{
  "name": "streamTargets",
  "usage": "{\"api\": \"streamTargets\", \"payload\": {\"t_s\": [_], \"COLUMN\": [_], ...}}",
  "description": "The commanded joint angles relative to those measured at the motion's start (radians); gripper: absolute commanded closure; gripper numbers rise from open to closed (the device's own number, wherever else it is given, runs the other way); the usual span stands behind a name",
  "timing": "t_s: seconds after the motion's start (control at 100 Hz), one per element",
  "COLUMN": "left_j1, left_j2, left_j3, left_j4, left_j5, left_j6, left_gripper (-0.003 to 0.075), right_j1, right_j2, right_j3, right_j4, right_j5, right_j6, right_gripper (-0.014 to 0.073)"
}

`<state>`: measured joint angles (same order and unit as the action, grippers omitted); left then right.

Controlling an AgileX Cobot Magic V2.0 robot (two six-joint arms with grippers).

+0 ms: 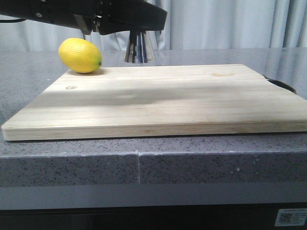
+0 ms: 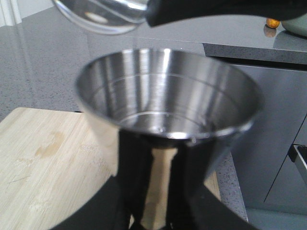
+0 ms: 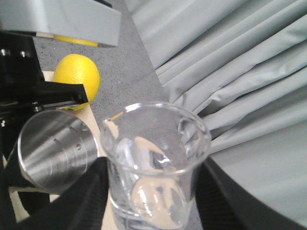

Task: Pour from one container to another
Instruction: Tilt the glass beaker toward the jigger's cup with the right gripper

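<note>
My left gripper (image 2: 160, 191) is shut on the waist of the steel jigger (image 2: 168, 96) and holds it upright above the back of the board. What looks like a little clear liquid lies in its upper cup. The jigger's lower cone (image 1: 139, 48) shows under the black arm in the front view. My right gripper (image 3: 153, 191) is shut on the clear glass beaker (image 3: 156, 158). The beaker (image 2: 103, 14) is tilted just above and beside the jigger's rim. In the right wrist view the jigger (image 3: 55, 153) sits right next to the beaker's mouth.
A wooden cutting board (image 1: 158, 100) covers most of the grey stone counter (image 1: 29, 76). A yellow lemon (image 1: 80, 55) rests at the board's back left corner, close to the jigger. Grey curtains (image 3: 230, 62) hang behind the counter.
</note>
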<state>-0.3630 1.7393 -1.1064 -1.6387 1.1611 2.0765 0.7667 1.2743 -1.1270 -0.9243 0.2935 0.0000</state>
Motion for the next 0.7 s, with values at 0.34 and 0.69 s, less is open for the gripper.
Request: {"api": "streamTargets", "payload": {"t_s": [0.34,0.69], "left_j1": [-0.01,-0.01], "left_j2": [-0.04,-0.04], "left_j3": [-0.029,-0.029], "left_j4": [-0.073,-0.073], "left_j5": [0.109,0.109], "left_j6": [-0.007,-0.007], "left_gripper": [0.0739,0.0739], "right_j1": [0.0,0.0], "right_j2": [-0.026,-0.026], "right_j3": [-0.038,-0.038], "right_j4": [-0.054,-0.068], "right_j5": [-0.035,-0.034], "right_j6": [0.0,0.0], "right_gripper": [0.0388,0.0388]}}
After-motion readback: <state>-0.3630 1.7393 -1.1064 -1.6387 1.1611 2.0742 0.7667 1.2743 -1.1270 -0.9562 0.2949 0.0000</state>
